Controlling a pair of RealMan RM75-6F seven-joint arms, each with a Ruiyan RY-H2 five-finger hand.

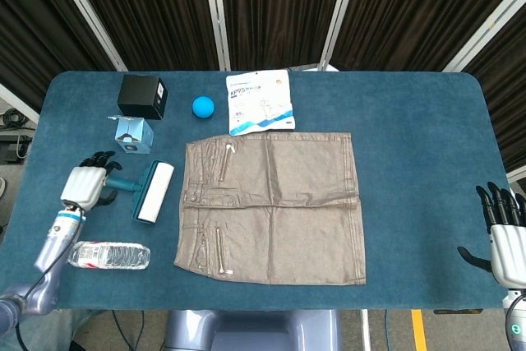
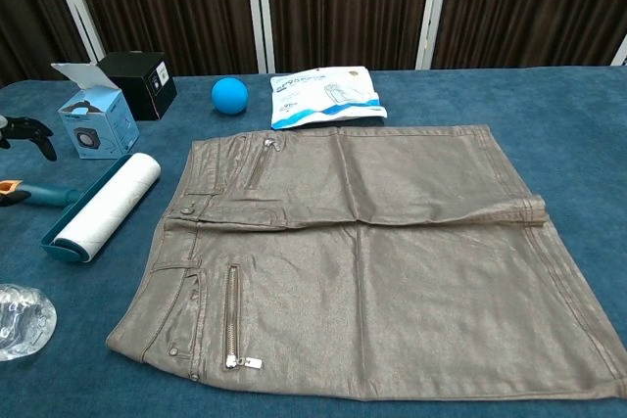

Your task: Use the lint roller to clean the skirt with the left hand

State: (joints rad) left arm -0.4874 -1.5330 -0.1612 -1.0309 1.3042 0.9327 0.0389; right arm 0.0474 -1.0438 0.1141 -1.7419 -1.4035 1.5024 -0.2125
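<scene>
Currently left hand [image 1: 85, 186], fingers spread and holding nothing, sits over the handle end of the lint roller [image 1: 148, 191], skirt [image 1: 274, 205] beyond its roll; risk: a shallow grip lets the thin handle twist or slip.

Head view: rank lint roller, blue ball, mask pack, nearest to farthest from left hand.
From the left hand:
1. Lint roller, right beside it; the hand is over the handle end.
2. Blue ball, farther back, toward the middle.
3. Mask pack, back edge, beyond the ball.
</scene>
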